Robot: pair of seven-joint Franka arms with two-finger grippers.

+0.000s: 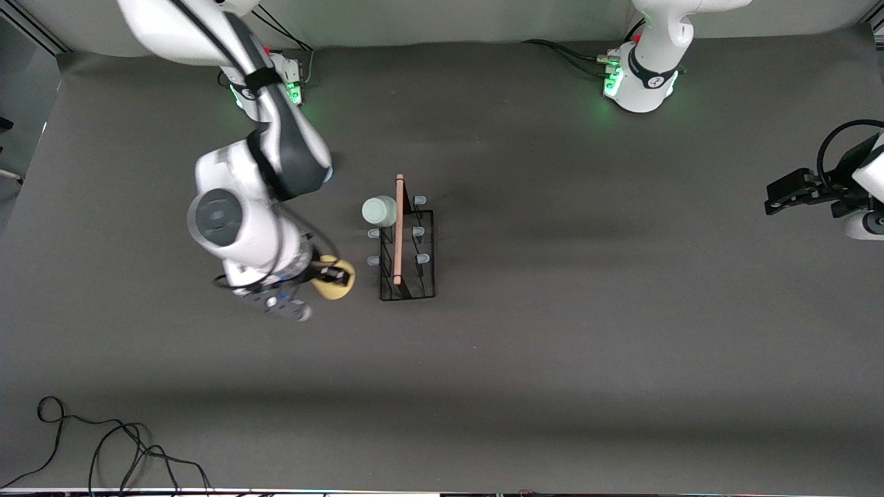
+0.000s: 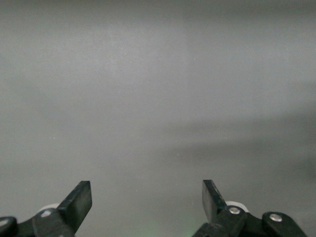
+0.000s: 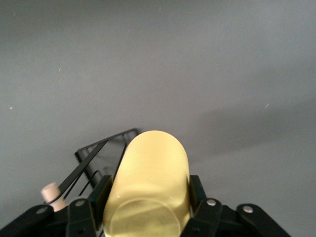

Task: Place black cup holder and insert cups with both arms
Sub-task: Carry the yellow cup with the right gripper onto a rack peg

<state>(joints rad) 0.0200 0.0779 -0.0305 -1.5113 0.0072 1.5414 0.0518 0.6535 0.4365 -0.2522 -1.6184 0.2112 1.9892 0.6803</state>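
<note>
While the black wire cup holder with its light wooden rod handle (image 1: 407,241) already stands on the dark grey surface (image 1: 587,310), roughly midway between the two arms' ends, the step in hand appears to be the loading of cups onto its pegs. A pale green tapered plastic cup (image 1: 378,210) sits on the peg row facing the right arm's end, at the end of that row farther from the front camera. The right gripper (image 1: 334,276) has its jaws pinching the small yellow tapered plastic cup (image 3: 148,185) across its sides, the cup lying roughly level between them. It is just beside the rack's nearer corner, on the right arm's side. A light blue cup can be made out only partly, mostly hidden behind the right arm.

The next move probably calls for turning the yellow cup mouth toward a free pale-tipped peg (image 1: 373,261) and sliding it on without knocking the rack.

The right arm reaches out from its base with its elbow bent and its wrist low by the rack. The left arm waits at its own end of the surface, the left gripper (image 1: 787,193) over bare surface with its jaws spread and holding nothing.
</note>
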